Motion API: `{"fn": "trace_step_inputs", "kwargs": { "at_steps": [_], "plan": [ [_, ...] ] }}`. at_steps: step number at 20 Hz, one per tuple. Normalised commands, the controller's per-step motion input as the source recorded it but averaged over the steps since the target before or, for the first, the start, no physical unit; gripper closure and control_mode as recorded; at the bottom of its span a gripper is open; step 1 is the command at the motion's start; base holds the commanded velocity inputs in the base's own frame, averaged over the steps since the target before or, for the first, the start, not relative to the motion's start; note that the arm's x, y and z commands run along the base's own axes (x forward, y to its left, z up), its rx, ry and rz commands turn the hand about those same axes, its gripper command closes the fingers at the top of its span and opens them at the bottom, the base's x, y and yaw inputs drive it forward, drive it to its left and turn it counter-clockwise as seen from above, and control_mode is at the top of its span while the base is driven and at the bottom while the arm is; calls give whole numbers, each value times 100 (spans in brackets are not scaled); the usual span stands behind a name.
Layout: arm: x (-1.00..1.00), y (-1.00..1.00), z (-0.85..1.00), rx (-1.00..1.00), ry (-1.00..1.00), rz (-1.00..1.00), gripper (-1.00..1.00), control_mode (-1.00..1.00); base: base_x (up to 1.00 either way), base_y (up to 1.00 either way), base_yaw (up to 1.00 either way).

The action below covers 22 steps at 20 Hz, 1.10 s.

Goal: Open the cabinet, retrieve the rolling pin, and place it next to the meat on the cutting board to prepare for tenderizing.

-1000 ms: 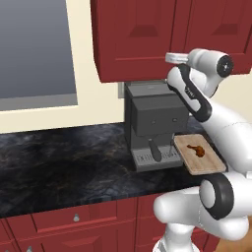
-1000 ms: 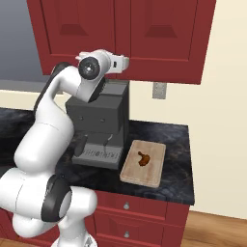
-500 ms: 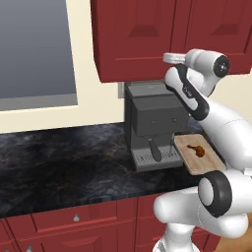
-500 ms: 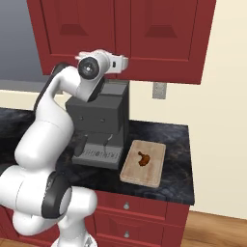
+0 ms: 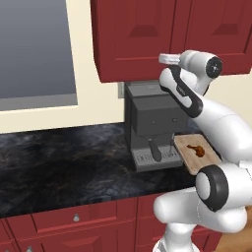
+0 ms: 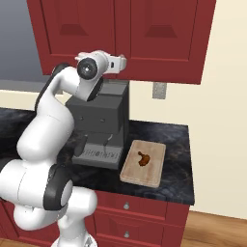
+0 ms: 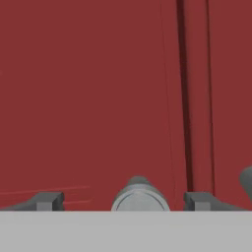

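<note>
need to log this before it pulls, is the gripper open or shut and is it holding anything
Gripper: open, holding nothing; its fingertips stand either side of a small round silver knob on the dark-red raised-panel wall cabinet.

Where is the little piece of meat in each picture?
Left base view: the meat lies on the cutting board, right of centre, beside the arm.
Right base view: the meat lies mid-board, just below centre.
Hand view: red cabinet door and a knob.
Shared landmark: the grey coffee machine beside the board.
</note>
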Motion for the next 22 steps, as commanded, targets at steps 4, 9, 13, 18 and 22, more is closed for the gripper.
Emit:
{"fn": "trace_step_inputs", "kwargs": {
  "at_steps": [4, 9, 13, 18, 22],
  "plan": [
    [26, 0, 0, 0, 0, 0, 100, -100, 0, 0, 0],
    [21, 0, 0, 0, 0, 0, 100, -100, 0, 0, 0],
    [15, 0, 0, 0, 0, 0, 100, -100, 0, 0, 0],
    [3, 6, 1, 0, -2, 0, 100, -100, 0, 0, 0],
    [-6, 26, 1, 0, -4, 1, 100, -100, 0, 0, 0]
  ]
}}
